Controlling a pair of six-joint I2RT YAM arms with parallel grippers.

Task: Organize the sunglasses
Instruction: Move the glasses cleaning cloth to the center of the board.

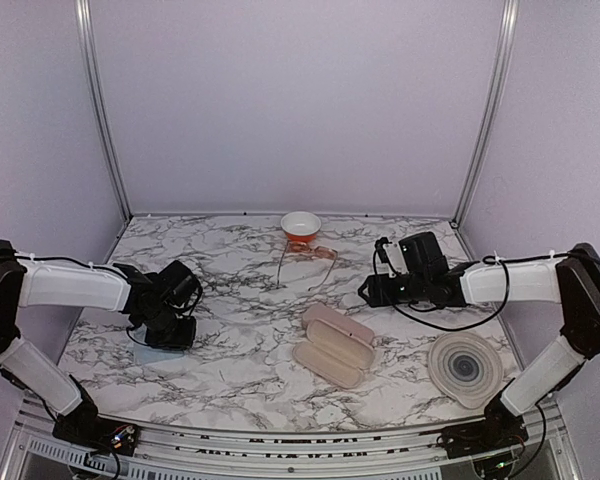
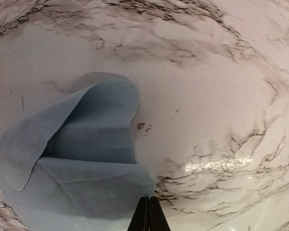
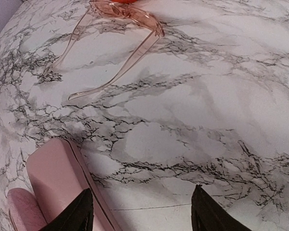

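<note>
Left hand point(image 2: 148, 215), pressed together, sits at the edge of the light blue cloth point(image 2: 86, 159), probably to clear it. Right hand point(image 3: 142, 204), spread, faces the orange-tinted thin-framed sunglasses point(image 3: 135, 17), unfolded far back on the marble-patterned table point(image 3: 207, 120).

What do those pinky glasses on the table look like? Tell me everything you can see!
The sunglasses have a see-through pinkish-orange frame that looks like plastic, with tinted lenses. Both thin arms are unfolded and stretch across the marble table, where the pair lies flat. Their front sits right by a white bowl at the far side; whether they touch is unclear. No gripper touches them.
</note>
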